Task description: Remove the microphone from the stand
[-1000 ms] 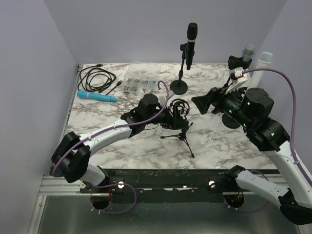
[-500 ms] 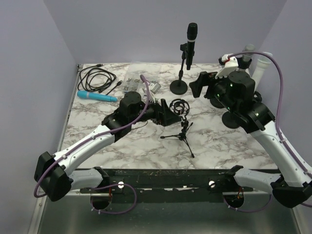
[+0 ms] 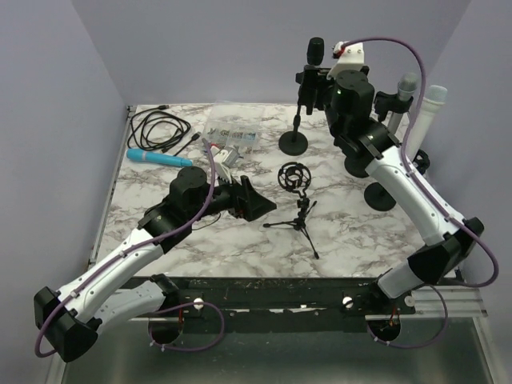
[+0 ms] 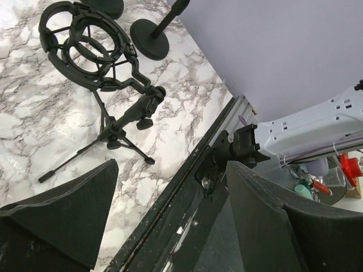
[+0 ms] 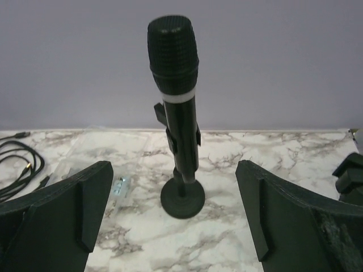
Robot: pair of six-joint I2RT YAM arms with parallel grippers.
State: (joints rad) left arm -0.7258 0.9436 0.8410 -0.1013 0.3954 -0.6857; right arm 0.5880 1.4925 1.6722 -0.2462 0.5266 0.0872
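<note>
The right fingers [image 5: 68, 209] are spread wide and empty, framing the microphone [image 5: 180, 113], likely lined up to pinch its body; it stands upright, clipped in its stand [image 5: 182, 199] on the table [image 5: 215, 238]. The left fingers [image 4: 62, 209], also parted and empty, sit clear by the tripod mount [image 4: 93, 48]

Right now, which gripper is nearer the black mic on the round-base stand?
Right. The right gripper hangs open just in front of the microphone; the left gripper is far off, beside the shock-mount tripod.
</note>
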